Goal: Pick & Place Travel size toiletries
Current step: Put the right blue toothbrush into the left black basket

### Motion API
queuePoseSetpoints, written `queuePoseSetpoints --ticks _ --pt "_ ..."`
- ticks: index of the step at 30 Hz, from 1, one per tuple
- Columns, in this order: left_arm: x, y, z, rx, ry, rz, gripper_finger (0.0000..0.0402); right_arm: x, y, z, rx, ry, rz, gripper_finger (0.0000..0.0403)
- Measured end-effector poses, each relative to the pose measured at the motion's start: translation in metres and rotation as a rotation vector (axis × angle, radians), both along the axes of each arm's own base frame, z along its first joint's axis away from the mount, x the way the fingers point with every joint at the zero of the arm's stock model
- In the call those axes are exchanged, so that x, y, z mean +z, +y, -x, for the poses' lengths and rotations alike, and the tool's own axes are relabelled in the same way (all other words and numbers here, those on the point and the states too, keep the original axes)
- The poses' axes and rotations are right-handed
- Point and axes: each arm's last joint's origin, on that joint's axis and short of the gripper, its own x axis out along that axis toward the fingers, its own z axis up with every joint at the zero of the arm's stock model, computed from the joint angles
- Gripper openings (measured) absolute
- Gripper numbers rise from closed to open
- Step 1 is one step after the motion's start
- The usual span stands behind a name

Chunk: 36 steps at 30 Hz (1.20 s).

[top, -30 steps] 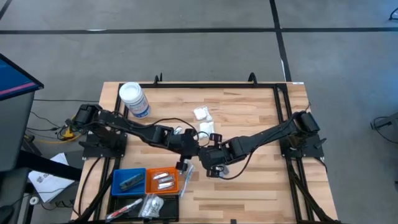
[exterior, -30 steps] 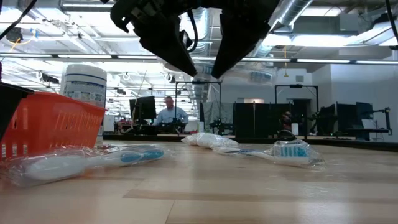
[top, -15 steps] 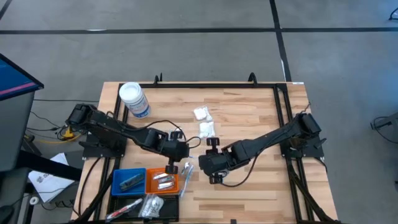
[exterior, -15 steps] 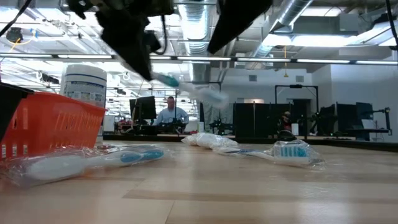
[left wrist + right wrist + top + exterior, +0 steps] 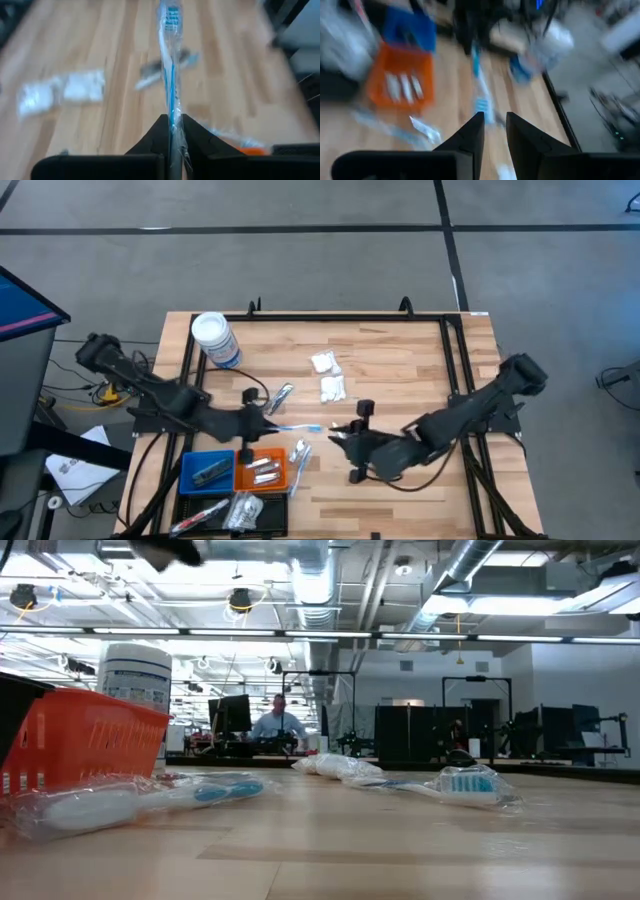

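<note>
A wrapped toothbrush is gripped by the closed left end effector at lower left of centre in the high view, just above the orange tray. The carrying step seems in hand; next, a lowering over a tray is judged needed. The right end effector, lower centre, is slightly open and empty, its arm raised well above the bench.

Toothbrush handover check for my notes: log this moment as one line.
left gripper: shut on wrapped toothbrush | right gripper: jaws apart, empty, withdrawn | orange tray: below toothbrush
</note>
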Motion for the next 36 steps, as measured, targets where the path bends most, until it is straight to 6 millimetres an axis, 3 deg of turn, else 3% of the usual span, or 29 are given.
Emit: queuePoseSetpoints --ticks 6,10,13,17,22,27,36 --pt "0.019 -0.004 0.032 -0.094 -0.408 0.018 0.0017 0.02 -0.01 0.035 0.131 -0.322 -0.015 0.0073" --pt "0.034 0.004 0.043 -0.14 -0.708 -0.018 0.0017 0.032 -0.02 0.053 0.323 -0.647 -0.003 0.0073" --pt "0.047 0.009 0.045 -0.182 -0.894 -0.052 0.0017 0.039 -0.03 0.059 0.42 -0.896 0.032 0.0073" --pt "0.054 0.015 0.038 -0.266 -1.03 -0.06 0.0017 0.047 -0.042 0.055 0.453 -1.099 0.08 0.0073" --pt "0.043 0.015 0.009 -0.307 -1.071 -0.074 0.0017 0.04 -0.052 0.027 0.542 -1.056 -0.017 0.0073" --pt "0.02 0.002 -0.017 -0.332 -1.063 -0.102 0.0017 0.015 -0.057 -0.003 0.553 -0.956 -0.019 0.0073" --pt "0.021 -0.001 -0.018 -0.405 -1.118 -0.105 0.0017 0.02 -0.051 -0.014 0.556 -0.838 -0.022 0.009"
